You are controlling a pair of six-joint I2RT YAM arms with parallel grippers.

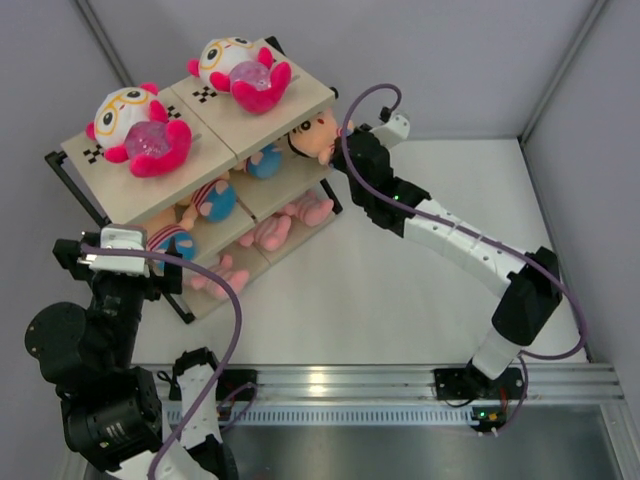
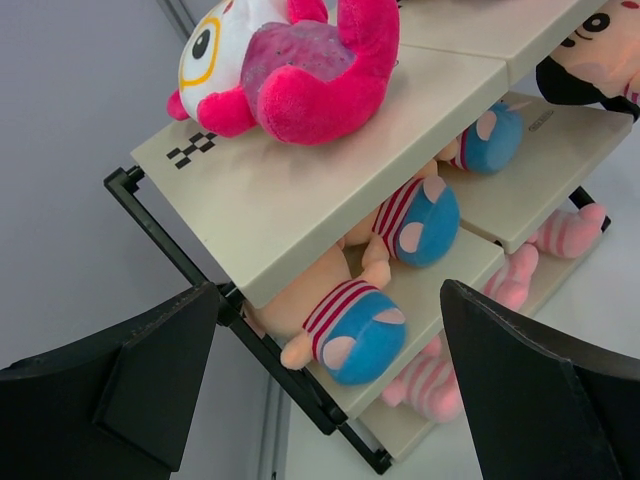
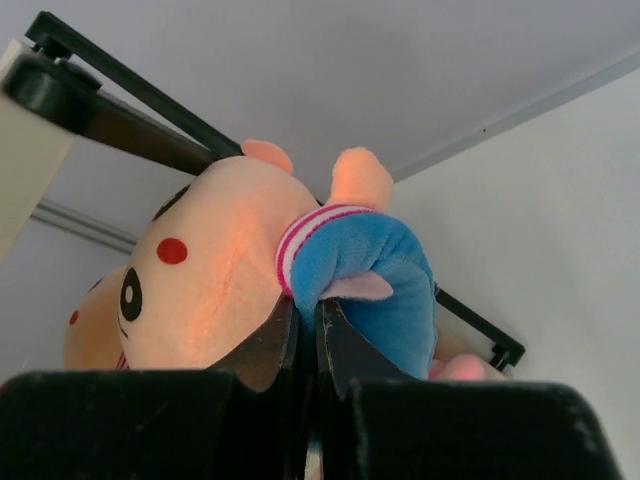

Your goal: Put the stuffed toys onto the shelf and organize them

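The shelf [image 1: 130, 205] stands at the far left. Two white-headed hot-pink toys [image 1: 140, 130] [image 1: 243, 70] lie on its top boards. Striped, blue-bottomed toys [image 1: 208, 200] [image 2: 345, 320] lie on the middle tier and pale pink ones [image 1: 283, 222] on the lowest. My right gripper [image 1: 335, 140] is shut on the blue bottom of a peach-faced toy [image 3: 250, 265], holding it at the shelf's right end by the middle tier; it also shows in the top view [image 1: 315, 132]. My left gripper [image 2: 330, 385] is open and empty, apart from the shelf's near left corner.
Grey walls close in on the left, back and right. The shelf's black frame [image 2: 180, 260] juts toward my left gripper. The white table surface [image 1: 400, 290] lies right of the shelf. A metal rail [image 1: 400, 385] runs along the near edge.
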